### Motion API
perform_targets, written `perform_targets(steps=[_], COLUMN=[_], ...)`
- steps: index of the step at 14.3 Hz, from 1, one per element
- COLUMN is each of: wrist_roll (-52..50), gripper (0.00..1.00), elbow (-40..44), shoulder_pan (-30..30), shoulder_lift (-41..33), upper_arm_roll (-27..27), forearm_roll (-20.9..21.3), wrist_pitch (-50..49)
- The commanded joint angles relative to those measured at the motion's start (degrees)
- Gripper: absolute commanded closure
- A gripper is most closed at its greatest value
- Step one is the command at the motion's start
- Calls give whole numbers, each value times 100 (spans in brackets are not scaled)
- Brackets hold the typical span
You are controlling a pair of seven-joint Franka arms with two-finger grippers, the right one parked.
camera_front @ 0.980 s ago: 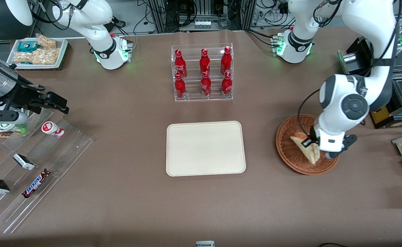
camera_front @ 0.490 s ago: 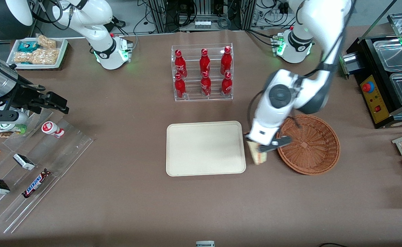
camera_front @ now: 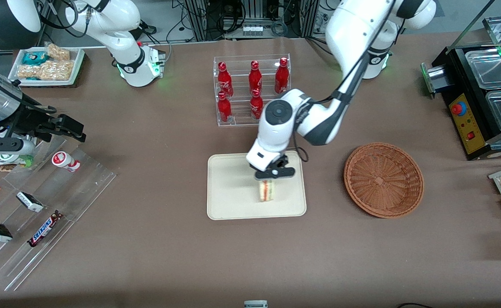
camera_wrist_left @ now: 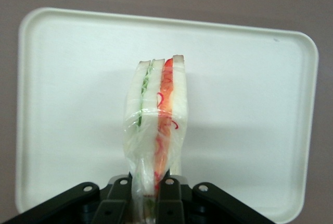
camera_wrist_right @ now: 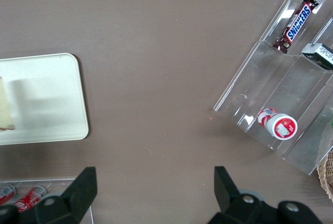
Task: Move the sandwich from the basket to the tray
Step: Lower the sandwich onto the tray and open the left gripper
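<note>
The tool (camera_front: 270, 179) is clamped on the sandwich (camera_front: 266, 190), its two fingers (camera_wrist_left: 165, 195) pinching the wrapped wedge at one end so that the rest hangs straight below it, cut edge with red and green filling showing. Directly beneath the tool lies the tray (camera_front: 229, 188), and in the wrist view the sandwich (camera_wrist_left: 156, 125) sits over the middle of the tray (camera_wrist_left: 250, 78) with bare surface around it on all sides. The basket (camera_front: 383, 179) stands well off to one side of the tool, toward the working arm's end of the tabletop (camera_front: 148, 248), and holds nothing. The carry looks finished and the step in hand is the set-down. Whether the lowest tip of the sandwich touches the tray cannot be told. To do it well, I would lower the tool straight down until the wedge bears on the tray, then part the fingers only a little at first, since a wedge stood on end will likely tip over onto a flat face once freed. There is room for that fall inside the rim. The soft wrapper may cling to the fingers, so the tool should rise slowly and vertically after letting go.
</note>
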Motion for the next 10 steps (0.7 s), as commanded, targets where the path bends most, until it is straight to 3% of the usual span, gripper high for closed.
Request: perform_targets(steps=[1,7,8,9,10], wrist_roll=[-202,-316,-343,-439,-535], gripper=[94,87,70,22,0], elbow=[485,538,538,538,529], shoulder_pan=[-256,-300,-300,-300,-300], shoulder_lift=[407,663,663,646,602], upper_arm_roll=[102,120,120,120,120], forearm_roll=[214,504,548,549,575], wrist_pitch=[15,50,50,50,33])
